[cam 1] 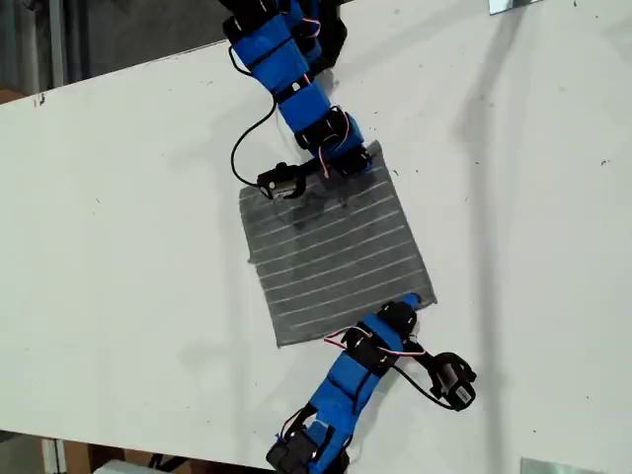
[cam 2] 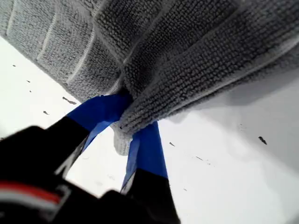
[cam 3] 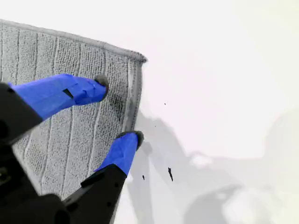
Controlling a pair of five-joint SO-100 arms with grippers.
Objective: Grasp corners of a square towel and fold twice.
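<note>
The dark-grey striped square towel (cam 1: 331, 247) lies flat mid-table in the exterior view. My first gripper (cam 1: 408, 310) is at the towel's lower right corner in that view. The first wrist view shows this gripper (cam 2: 125, 116) shut on the bunched corner (cam 2: 121, 142), with the cloth (cam 2: 187, 56) lifted off the table. My second gripper (cam 1: 355, 160) is at the towel's upper right corner (cam 1: 375, 148) in the exterior view. It stands open (cam 3: 117, 108) on the flat cloth (cam 3: 56, 51), one fingertip (cam 3: 134, 136) at the hem, just short of the corner tip (cam 3: 139, 57).
The white table (cam 1: 118, 197) stretches wide on both sides of the towel. Black cables loop beside each arm (cam 1: 237, 148) (cam 1: 420, 380). Metal pieces sit at the exterior view's upper right (cam 1: 513, 5) and lower right (cam 1: 553, 464) edges.
</note>
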